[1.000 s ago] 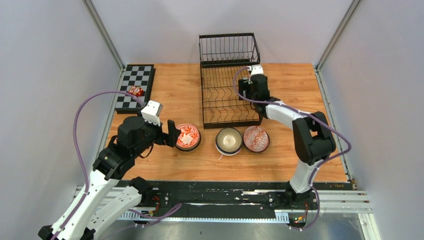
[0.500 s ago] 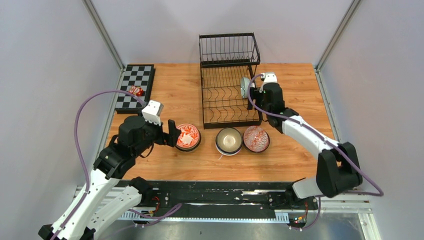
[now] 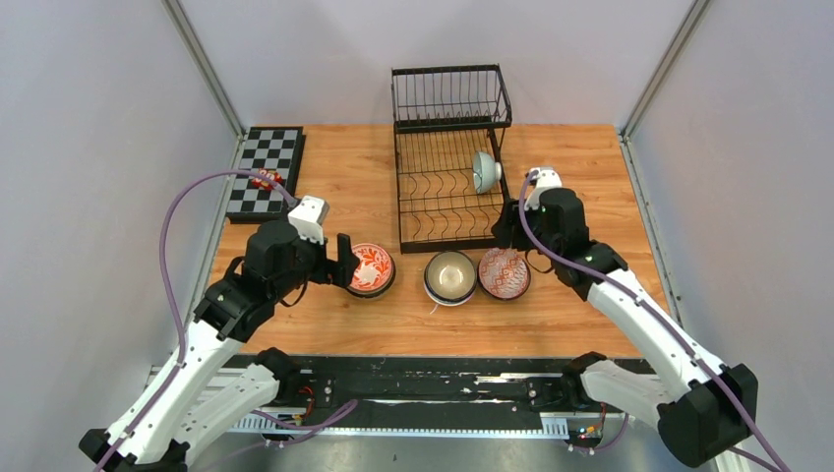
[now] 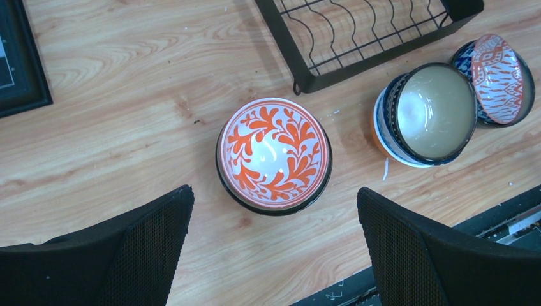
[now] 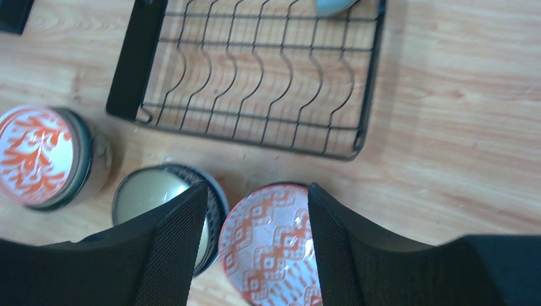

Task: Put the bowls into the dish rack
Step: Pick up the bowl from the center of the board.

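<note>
The black wire dish rack point(image 3: 447, 187) stands at the back centre, with a pale green bowl point(image 3: 484, 171) on edge in its right side. Three stacks of bowls sit in a row before it. On top are a red floral one point(image 3: 370, 267), a cream dark-rimmed one point(image 3: 450, 275) and an orange diamond-patterned one point(image 3: 504, 272). My left gripper point(image 4: 273, 189) is wide open and empty, just left of the red floral bowl point(image 4: 273, 154). My right gripper point(image 5: 256, 186) hovers open over the patterned bowl point(image 5: 268, 248), which shows between its fingers, with the cream bowl point(image 5: 150, 194) beside it.
A black-and-white checkerboard point(image 3: 266, 167) lies at the back left with a small red object point(image 3: 264, 180) on it. Grey walls and metal rails close in the table on both sides. The rack's upright basket point(image 3: 450, 96) rises at the far end.
My right gripper left the pale green bowl standing in the rack, drew back toward the near side over the patterned bowl, and its jaws narrowed. The left arm barely shifted.
</note>
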Controlling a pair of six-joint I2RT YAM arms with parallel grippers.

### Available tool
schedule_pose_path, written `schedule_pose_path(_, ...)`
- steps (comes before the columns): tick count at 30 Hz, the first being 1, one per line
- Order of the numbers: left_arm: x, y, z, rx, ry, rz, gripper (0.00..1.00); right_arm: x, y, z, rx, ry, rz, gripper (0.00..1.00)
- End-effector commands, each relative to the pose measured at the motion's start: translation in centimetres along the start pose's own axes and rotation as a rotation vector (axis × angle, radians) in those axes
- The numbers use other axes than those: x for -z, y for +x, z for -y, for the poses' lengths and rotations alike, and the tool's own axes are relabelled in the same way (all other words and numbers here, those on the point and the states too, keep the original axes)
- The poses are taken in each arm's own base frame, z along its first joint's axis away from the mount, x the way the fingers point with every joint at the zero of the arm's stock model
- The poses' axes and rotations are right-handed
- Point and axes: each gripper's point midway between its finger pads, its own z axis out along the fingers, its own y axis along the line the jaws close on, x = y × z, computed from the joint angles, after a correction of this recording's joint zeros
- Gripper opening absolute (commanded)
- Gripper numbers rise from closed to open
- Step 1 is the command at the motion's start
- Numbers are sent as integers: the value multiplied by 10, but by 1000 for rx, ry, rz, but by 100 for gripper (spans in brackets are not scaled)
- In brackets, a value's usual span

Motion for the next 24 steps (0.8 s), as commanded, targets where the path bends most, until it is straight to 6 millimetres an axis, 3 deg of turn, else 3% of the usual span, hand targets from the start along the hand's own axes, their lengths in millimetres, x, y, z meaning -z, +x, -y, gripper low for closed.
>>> schedule_pose_path(1,0,8,-4,27,-30,-49,100,18,47,-19,-30,-71,-147,60)
schedule_pose_path(10,-6,18,-2,36,-26,-107,100,34,77,-31,33,-98,-252,48)
schedule_pose_path(15,-7,20,-5,27,-38,-102,100,40,98,-27,107,-70,-351,39)
schedule_pose_path(24,-11,24,-6,23,-40,-103,100,41,124,-34,172,-89,-440,36)
